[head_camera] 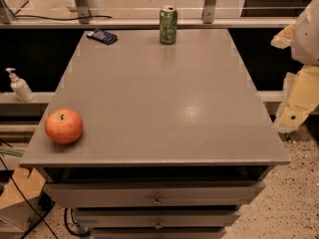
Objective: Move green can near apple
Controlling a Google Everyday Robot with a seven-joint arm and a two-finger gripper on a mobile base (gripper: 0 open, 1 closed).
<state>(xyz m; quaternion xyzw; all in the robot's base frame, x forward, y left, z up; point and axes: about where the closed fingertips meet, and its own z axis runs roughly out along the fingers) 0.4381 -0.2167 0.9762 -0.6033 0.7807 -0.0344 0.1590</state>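
The green can (168, 25) stands upright at the far edge of the grey cabinet top (164, 98), a little right of centre. The apple (63, 126) sits near the front left corner, stem up. The can and the apple are far apart, across the top's diagonal. My gripper (295, 108) shows as pale cream parts at the right edge of the view, off the table's right side and about level with its middle. It is well away from both the can and the apple and holds nothing that I can see.
A dark blue calculator (101, 36) lies at the far left corner. A white pump bottle (19, 85) stands on a ledge left of the cabinet. Drawers (157, 195) sit under the front edge. A rail with metal posts (209, 4) runs behind.
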